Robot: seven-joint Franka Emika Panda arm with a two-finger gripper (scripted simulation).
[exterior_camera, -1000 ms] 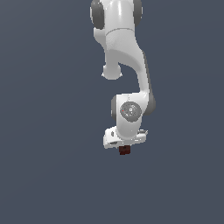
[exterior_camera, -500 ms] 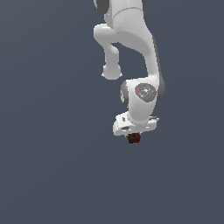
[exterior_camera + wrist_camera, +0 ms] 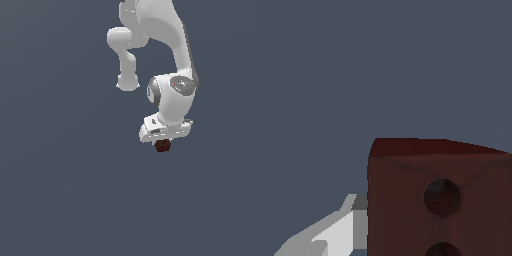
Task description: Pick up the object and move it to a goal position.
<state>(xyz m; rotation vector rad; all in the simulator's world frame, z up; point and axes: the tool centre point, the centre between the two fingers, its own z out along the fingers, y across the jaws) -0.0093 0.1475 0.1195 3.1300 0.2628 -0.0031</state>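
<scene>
The object (image 3: 162, 145) is a small dark red-brown block that hangs just under the white hand of the arm in the exterior view. My gripper (image 3: 162, 144) is shut on it, and the fingers are mostly hidden behind the hand and the block. Close up in the wrist view, the object (image 3: 441, 200) fills much of the picture, with two dark round holes showing on its face. One white finger (image 3: 338, 232) presses against its side. The other finger is out of view.
The white arm (image 3: 172, 65) reaches down from above, with its elbow link on the exterior view's left. Around and below the block there is only a plain dark grey-blue backdrop.
The arm has swung toward the exterior view's right and slightly up, carrying the block with it. The grip on the block is unchanged.
</scene>
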